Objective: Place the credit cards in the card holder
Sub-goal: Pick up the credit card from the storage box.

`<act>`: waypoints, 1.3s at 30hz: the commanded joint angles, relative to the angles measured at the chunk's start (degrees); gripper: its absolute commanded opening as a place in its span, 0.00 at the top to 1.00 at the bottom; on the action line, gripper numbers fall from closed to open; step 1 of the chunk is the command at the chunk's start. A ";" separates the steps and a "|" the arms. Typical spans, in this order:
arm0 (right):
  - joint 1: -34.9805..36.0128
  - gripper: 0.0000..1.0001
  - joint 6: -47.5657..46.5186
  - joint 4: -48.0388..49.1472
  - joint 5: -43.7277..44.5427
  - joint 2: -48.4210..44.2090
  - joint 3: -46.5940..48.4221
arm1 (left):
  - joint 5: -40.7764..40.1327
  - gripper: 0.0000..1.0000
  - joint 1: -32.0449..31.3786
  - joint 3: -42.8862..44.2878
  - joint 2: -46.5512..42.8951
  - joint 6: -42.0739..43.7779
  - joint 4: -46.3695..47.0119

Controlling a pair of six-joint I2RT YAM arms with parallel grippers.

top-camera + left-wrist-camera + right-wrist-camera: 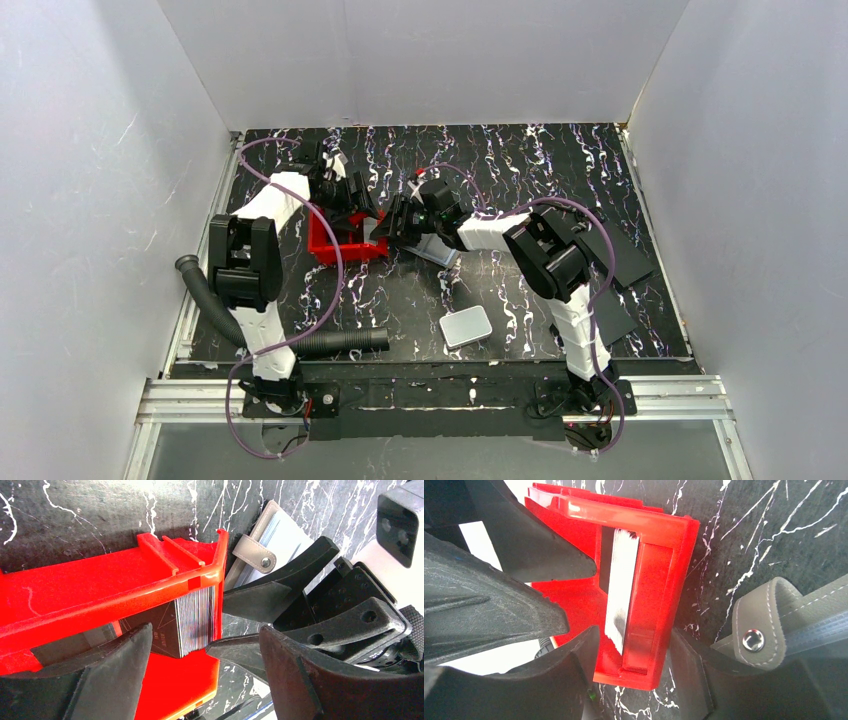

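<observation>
**Crowded corner at the tray**

Your left gripper [352, 205] and right gripper [386, 232] crowd one corner of the red tray [75, 585]. Its wall hems in the credit cards [192, 622]; the card holder [252, 552] lies just outside. Bare mat [560, 160] lies open beyond.

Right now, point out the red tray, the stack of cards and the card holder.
red tray [125, 597]: left wrist view, on its near rim.
stack of cards [194, 622]: left wrist view, on the card edges.
card holder [769, 611]: right wrist view, on its grey snap strap.
</observation>
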 commanded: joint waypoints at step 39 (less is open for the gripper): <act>0.09 0.38 -1.20 2.92 -0.98 -5.31 -0.67 | 5.09 0.24 -0.18 -1.31 -2.56 -2.63 3.37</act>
